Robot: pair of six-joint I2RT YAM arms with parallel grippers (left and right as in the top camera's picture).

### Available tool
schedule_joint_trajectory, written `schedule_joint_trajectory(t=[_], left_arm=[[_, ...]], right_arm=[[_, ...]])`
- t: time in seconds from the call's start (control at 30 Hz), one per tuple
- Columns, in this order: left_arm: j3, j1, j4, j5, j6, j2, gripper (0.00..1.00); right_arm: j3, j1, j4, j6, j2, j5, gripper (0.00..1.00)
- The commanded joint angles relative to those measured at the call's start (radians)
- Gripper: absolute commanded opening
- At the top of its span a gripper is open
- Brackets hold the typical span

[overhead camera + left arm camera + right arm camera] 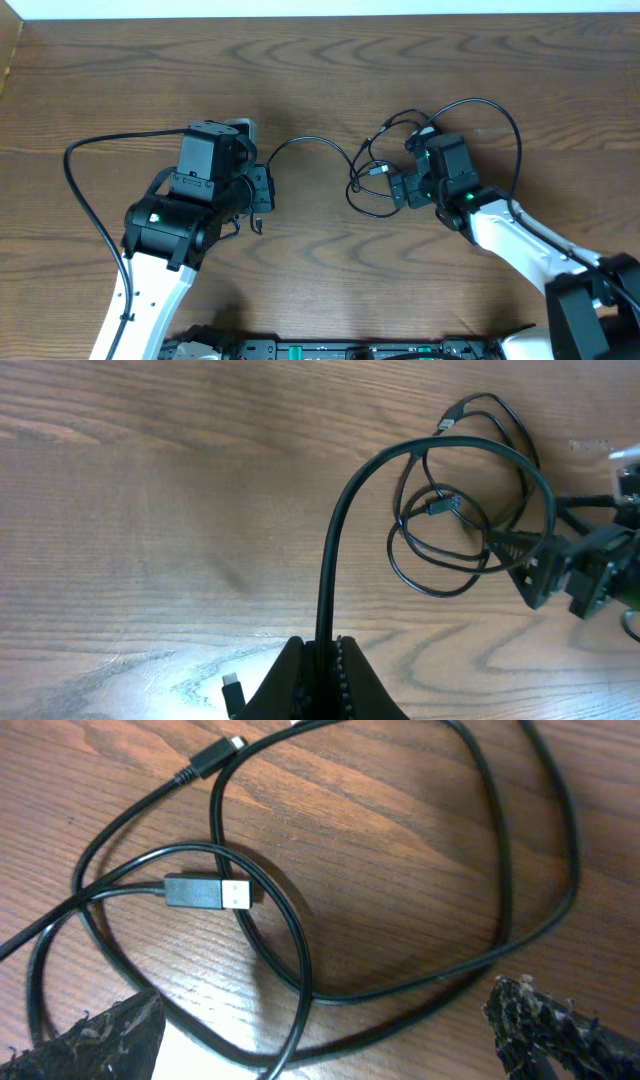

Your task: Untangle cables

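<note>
Thin black cables (372,175) lie tangled in crossing loops at the table's middle. One black strand (310,141) arcs left from the tangle to my left gripper (262,192). In the left wrist view that gripper (322,648) is shut on this strand (330,550), and a small plug (232,688) lies just beside its left finger. My right gripper (398,187) stands open at the tangle's right side. In the right wrist view its fingertips (325,1038) straddle the loops (300,960) without touching them. A USB plug (205,892) and a smaller plug (210,758) lie among the loops.
The wooden table (120,80) stretches bare to the left and back. A thick black arm cable (85,190) curves round the left arm, and another (505,120) loops behind the right wrist. Robot bases sit at the front edge (340,350).
</note>
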Motion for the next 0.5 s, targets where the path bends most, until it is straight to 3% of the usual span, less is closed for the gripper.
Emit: schedule_joint_trajectory(t=[0.0, 0.47], left_arm=[[-0.008, -0.002, -0.003, -0.01, 0.017, -0.012, 0.08], [-0.008, -0.002, -0.004, -0.01, 0.017, -0.011, 0.08]], right_arm=[[-0.004, 0.005, 0.024, 0.0, 0.048, -0.011, 0.99], [-0.004, 0.005, 0.088, -0.001, 0.124, -0.01, 0.99]])
